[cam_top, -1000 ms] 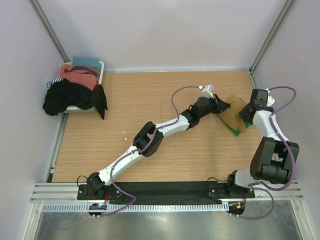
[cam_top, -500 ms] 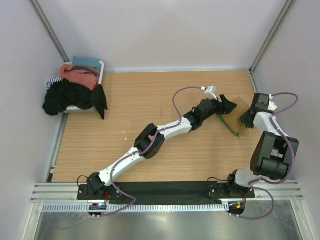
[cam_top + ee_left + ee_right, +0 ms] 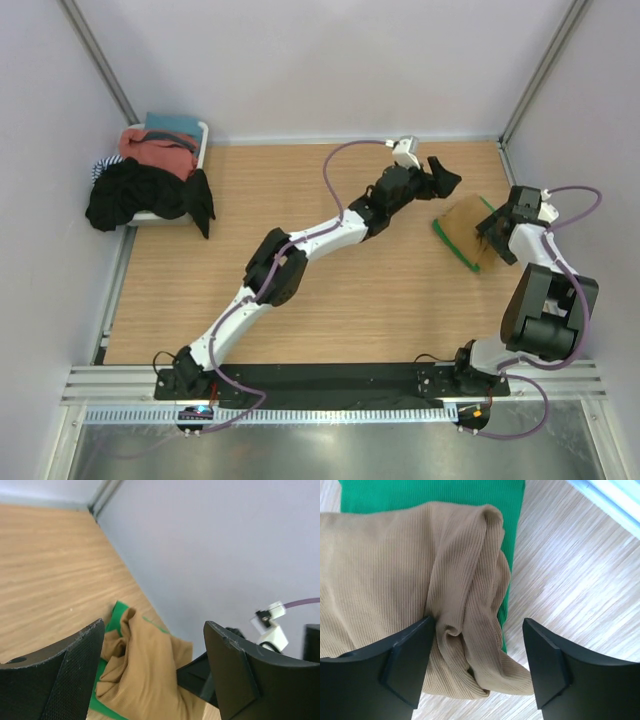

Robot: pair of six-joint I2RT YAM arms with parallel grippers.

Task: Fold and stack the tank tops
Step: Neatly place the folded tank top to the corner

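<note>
1. Looking down from the top camera, the tan tank top [image 3: 462, 220] is lying folded on top of the green tank top [image 3: 449, 241], at the far right of the table [image 3: 300, 260]. Only a thin green edge is peeking out, so the two are making one pile. I think the pile is sitting off to the side to keep the middle of the table free for folding. The left gripper [image 3: 441, 178] is hanging just to the far left of the pile, opened up and holding nothing. The right gripper [image 3: 494, 230] is sitting at the right edge of the pile. A white bin [image 3: 204, 132] with more clothes [image 3: 150, 185] is waiting at the far left, well apart.

2. Peeking through the left wrist camera, the two black fingers [image 3: 65, 675] are spreading wide with nothing between them. The pile is lying below, apart from them. The tan cloth is bunching up a little on the green.

3. Peeking through the right wrist camera, the fingers [image 3: 405, 660] are standing wide on each side of a wrinkly tan fold, not pinching it. The cloth is resting loose on the green one. I think that wrinkle is asking for a smoothing pat.
</note>
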